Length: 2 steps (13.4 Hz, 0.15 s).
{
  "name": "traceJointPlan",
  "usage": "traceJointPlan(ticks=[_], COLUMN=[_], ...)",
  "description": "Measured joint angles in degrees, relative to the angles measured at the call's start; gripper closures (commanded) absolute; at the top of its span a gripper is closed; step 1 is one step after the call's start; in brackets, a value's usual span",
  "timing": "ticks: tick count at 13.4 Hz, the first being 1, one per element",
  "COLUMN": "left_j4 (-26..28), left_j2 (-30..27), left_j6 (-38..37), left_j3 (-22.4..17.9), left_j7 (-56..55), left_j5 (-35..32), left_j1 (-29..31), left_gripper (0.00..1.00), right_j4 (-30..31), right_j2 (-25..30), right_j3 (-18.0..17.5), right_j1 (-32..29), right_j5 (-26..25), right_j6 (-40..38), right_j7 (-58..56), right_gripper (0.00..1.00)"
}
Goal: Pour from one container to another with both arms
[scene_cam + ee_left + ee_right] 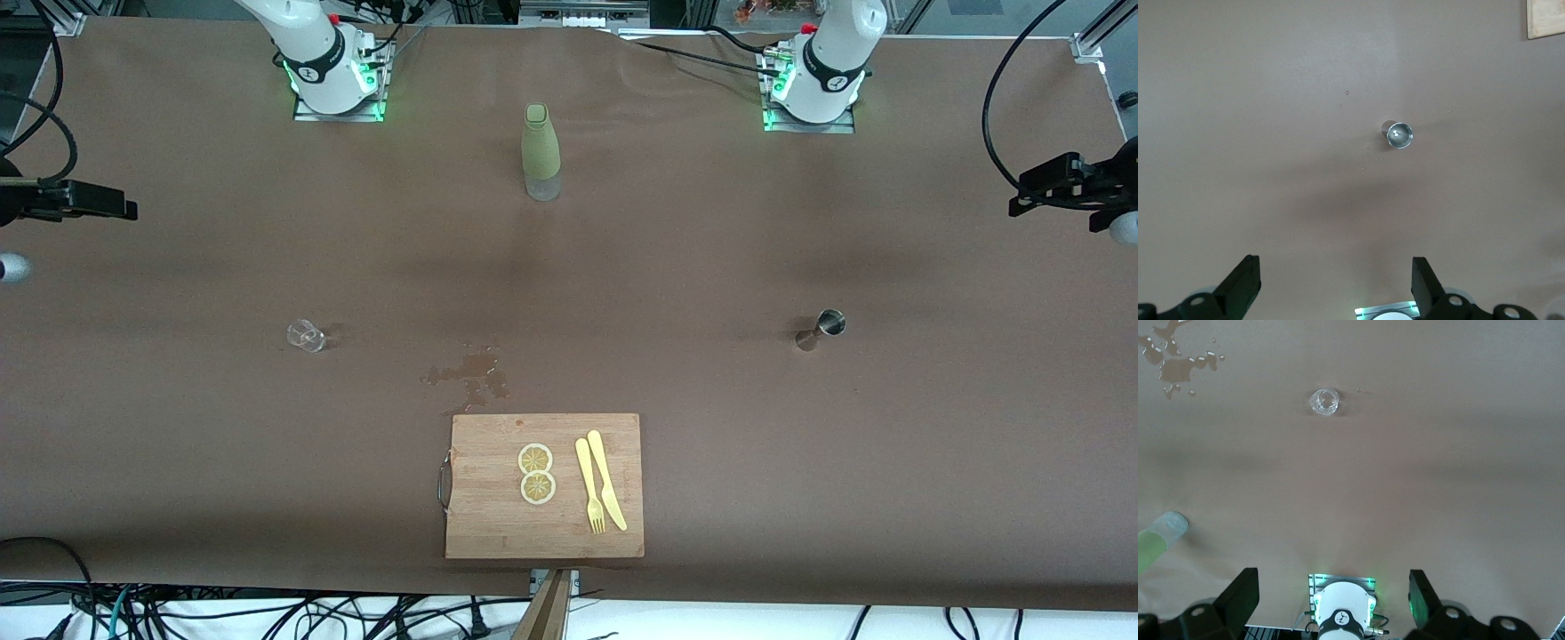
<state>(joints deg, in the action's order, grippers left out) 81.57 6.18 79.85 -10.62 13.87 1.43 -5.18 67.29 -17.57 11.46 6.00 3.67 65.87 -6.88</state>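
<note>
No words, brand names or numbers can be read anywhere in these views. The only sign is a small round dark emblem on the white housing at each arm's base [309,73], with the same kind of mark on the other base [836,82] and again on the base seen from the right wrist [1340,613]; its shape is too small to make out. The olive-green bottle [540,151] and the cutting board [544,484] carry no legible print.

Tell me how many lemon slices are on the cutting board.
2: one lemon slice beside the fork, the other slice touching it, nearer the front camera. None seems hidden.
</note>
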Motion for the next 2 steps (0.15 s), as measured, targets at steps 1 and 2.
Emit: traceJointPlan(ticks=[1,2], left_j4=[0.0,0.1], left_j2=[0.0,0.0], left_j6=[0.5,0.9], left_j3=[0.0,0.0], left_j7=[-0.1,-0.1], left_j5=[0.0,0.0], left_j1=[0.0,0.0], left_gripper=[0.00,0.00], right_j4=[0.5,1.0], right_j2=[0.3,0.5], right_j3=[-0.3,-0.6], right_j1=[0.0,0.0], right_j5=[-0.9,-2.1], right_j6=[0.0,0.0], right_j7=[-0.6,-0.9], right_gripper=[0.00,0.00])
